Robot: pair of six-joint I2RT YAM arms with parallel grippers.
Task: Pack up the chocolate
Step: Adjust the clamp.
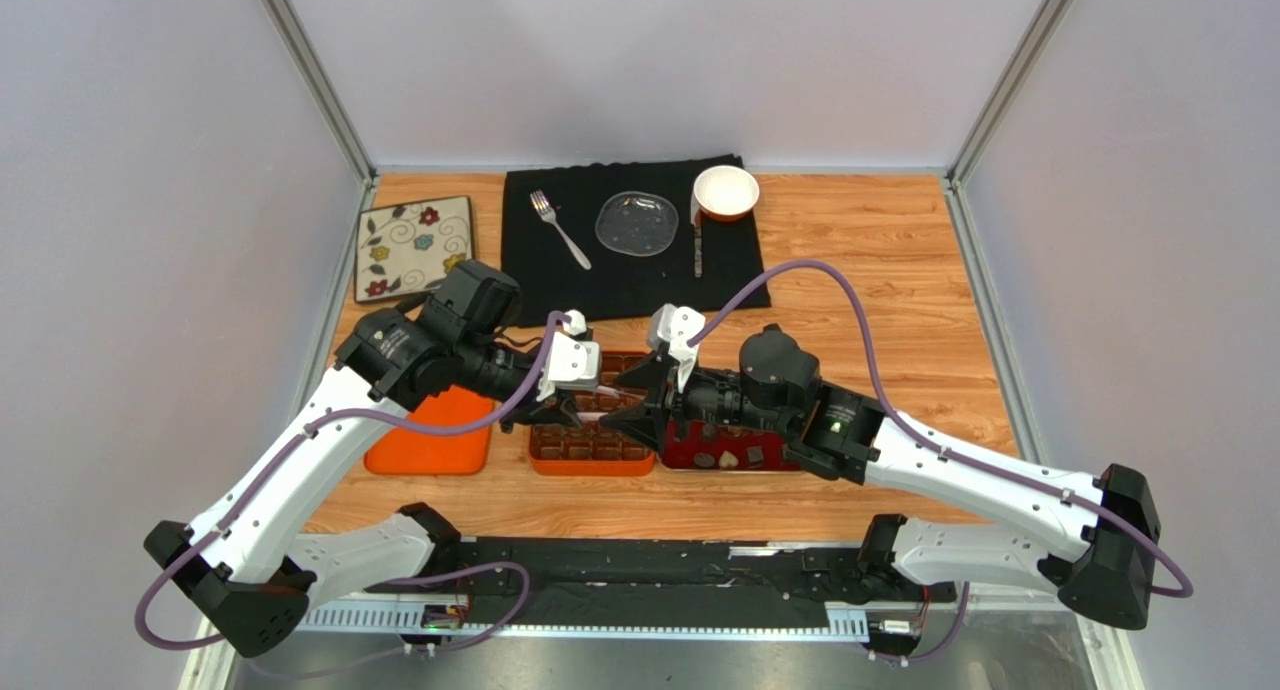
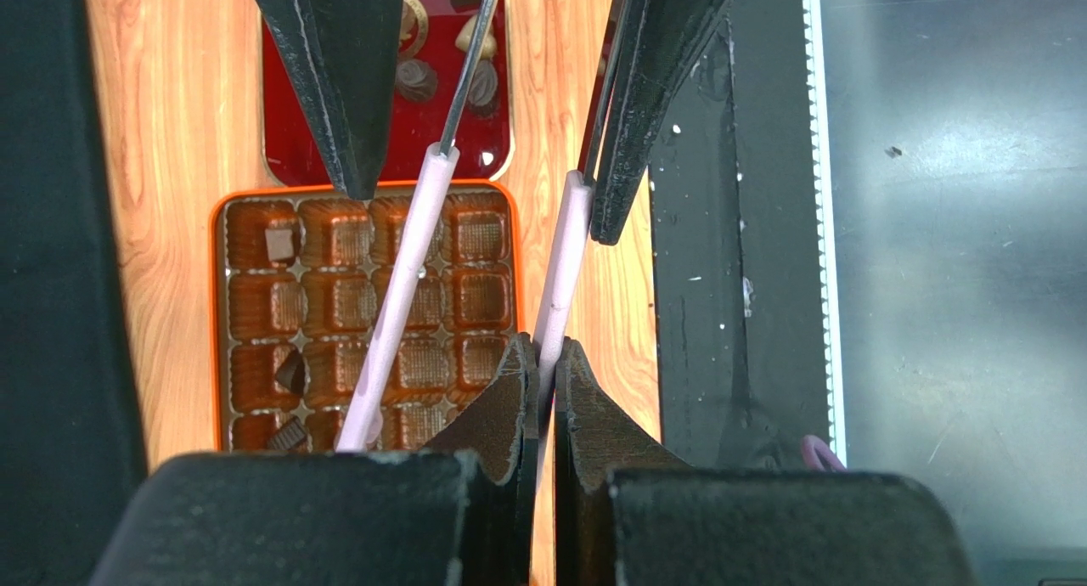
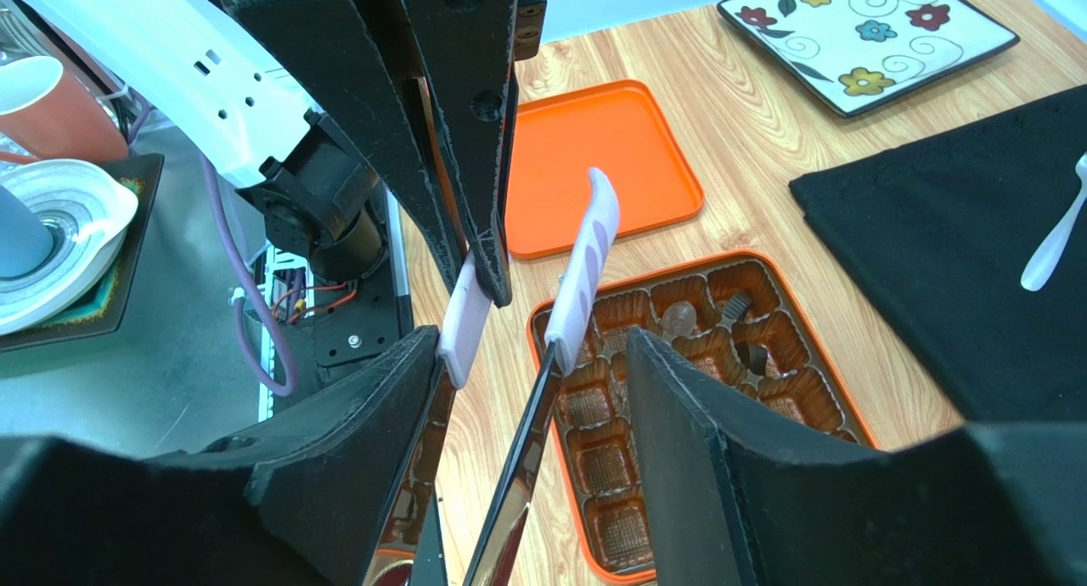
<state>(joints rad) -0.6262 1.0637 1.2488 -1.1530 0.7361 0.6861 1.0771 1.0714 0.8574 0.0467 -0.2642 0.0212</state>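
Your left gripper point(image 2: 542, 389) is clamped tight on one arm of the tongs point(image 2: 402, 280). The right gripper point(image 3: 533, 347) straddles both arms with its jaws parted, gripping nothing. Beneath your left fingers, the orange box point(image 2: 218, 306) holds only a few pieces of chocolate point(image 2: 278, 242) (four, by my count). The rest wait in the red tray point(image 2: 283, 128) ahead of that hand, so most of the packing remains.
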